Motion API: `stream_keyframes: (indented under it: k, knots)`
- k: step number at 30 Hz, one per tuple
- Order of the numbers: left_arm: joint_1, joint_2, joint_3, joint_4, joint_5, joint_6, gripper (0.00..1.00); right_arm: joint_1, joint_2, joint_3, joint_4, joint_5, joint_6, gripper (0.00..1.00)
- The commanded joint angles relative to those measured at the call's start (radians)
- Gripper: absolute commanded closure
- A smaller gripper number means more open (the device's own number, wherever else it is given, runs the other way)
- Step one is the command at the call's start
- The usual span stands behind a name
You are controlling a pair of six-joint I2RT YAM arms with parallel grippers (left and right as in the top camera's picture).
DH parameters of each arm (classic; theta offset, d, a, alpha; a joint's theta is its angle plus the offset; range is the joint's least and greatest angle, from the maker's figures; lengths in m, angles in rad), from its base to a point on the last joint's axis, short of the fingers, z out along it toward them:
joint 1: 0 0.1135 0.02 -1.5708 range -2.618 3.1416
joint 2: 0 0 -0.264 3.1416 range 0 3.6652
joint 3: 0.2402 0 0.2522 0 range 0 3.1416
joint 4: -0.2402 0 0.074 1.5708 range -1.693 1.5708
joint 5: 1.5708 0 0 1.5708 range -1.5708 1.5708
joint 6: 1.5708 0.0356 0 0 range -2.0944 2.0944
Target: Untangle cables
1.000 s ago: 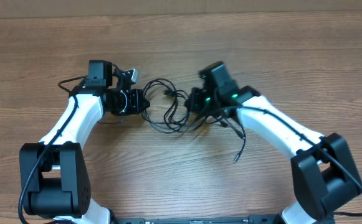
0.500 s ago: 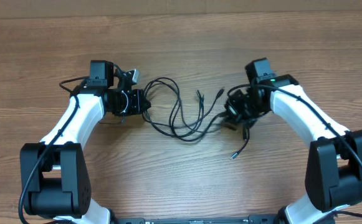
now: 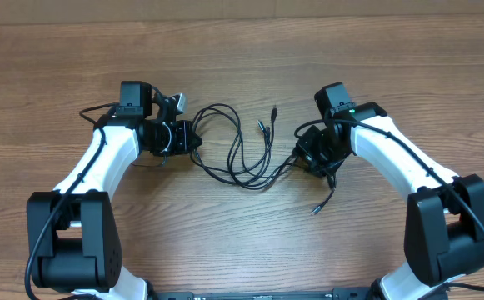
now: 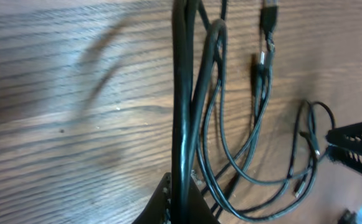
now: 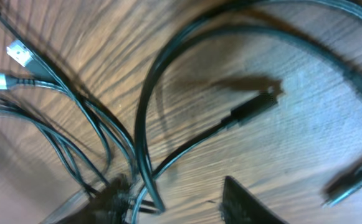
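Left hand (image 3: 193,140) tight around cables (image 4: 182,93); right hand (image 3: 303,159) among them, grip unclear.

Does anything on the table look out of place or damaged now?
Nothing looks damaged. The cables lie as a crossed, looping bundle between the left pincer and the right pincer; one plug end trails apart from it.

Cables (image 3: 237,158) on the table (image 3: 242,50), between left gripper (image 3: 195,142) and right gripper (image 3: 302,158).
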Motion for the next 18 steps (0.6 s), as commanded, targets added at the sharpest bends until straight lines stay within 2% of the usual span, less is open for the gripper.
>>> stream_keyframes:
  k: [1, 4, 9, 11, 14, 16, 18]
  knots:
    - [0.019, -0.018, 0.033, -0.009, 0.146, 0.084, 0.96, -0.039, -0.021, 0.008, -0.018, 0.026, -0.166, 0.62]
    - [0.027, -0.076, 0.106, -0.026, 0.159, 0.115, 0.96, -0.103, -0.027, 0.021, -0.055, -0.027, -0.248, 0.61]
    - [0.008, -0.204, 0.257, -0.093, 0.154, 0.209, 0.96, -0.204, -0.039, 0.068, -0.093, -0.221, -0.503, 0.51]
    - [-0.012, -0.249, 0.294, -0.094, 0.152, 0.228, 0.96, -0.222, -0.039, 0.082, -0.081, -0.383, -0.660, 0.47]
    - [-0.055, -0.298, 0.317, -0.086, 0.145, 0.251, 0.96, -0.228, -0.039, 0.090, -0.054, -0.744, -0.931, 0.40]
    - [-0.089, -0.319, 0.321, -0.086, 0.124, 0.250, 0.96, -0.227, -0.039, 0.090, -0.021, -0.914, -1.012, 0.31]
    - [-0.127, -0.326, 0.321, -0.098, 0.094, 0.250, 0.96, -0.223, -0.039, 0.090, 0.031, -1.006, -1.020, 0.28]
